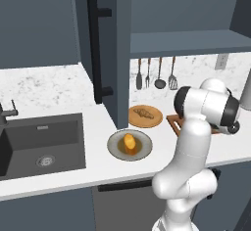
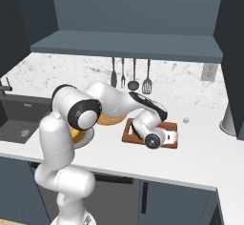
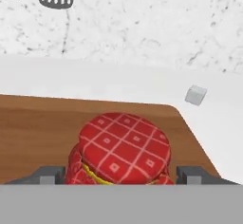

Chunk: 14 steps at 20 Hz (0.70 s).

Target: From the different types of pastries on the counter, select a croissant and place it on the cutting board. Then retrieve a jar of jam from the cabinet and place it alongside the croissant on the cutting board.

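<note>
The cutting board lay on the counter; on it stood the jar of jam, between the parted fingers of the gripper, apparently released. A careless withdrawal could clip the jar and topple it.

Croissant on round wooden plate

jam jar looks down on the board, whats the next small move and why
Probably lift the tool straight up and back off. In the hand view the jar of jam sits on the cutting board, and the fingers stand apart on either side of it with a gap, so it looks released. Pulling sideways could knock it over.
</note>
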Motion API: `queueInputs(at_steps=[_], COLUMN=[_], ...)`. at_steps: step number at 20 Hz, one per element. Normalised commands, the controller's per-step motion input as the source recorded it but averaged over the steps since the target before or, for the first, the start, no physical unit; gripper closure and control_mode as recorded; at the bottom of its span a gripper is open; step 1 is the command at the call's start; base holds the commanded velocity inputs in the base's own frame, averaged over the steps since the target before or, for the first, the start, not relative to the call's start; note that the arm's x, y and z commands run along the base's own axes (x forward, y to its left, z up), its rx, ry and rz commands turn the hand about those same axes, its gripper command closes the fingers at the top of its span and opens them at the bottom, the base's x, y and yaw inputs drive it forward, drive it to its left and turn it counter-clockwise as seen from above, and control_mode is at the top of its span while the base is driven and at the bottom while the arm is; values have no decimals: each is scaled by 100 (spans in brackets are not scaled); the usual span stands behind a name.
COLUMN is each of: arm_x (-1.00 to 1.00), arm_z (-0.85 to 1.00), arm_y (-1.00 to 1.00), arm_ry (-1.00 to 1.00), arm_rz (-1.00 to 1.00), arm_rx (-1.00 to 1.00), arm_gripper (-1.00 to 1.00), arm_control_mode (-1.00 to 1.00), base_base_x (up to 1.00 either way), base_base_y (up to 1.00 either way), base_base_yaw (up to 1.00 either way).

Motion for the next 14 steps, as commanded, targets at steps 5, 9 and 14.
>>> queueInputs(at_steps=[5,9,14], arm_x=[-24,-34,0], arm_z=[59,91,100], arm_y=[-2,3,34], arm_ry=[-6,-6,14], arm_rz=[0,1,1], arm_rx=[20,20,15], arm_gripper=[-100,-100,-100], arm_control_mode=[-100,-100,-100], base_base_x=[0,0,0], base_base_y=[0,0,0], base_base_yaw=[0,0,0])
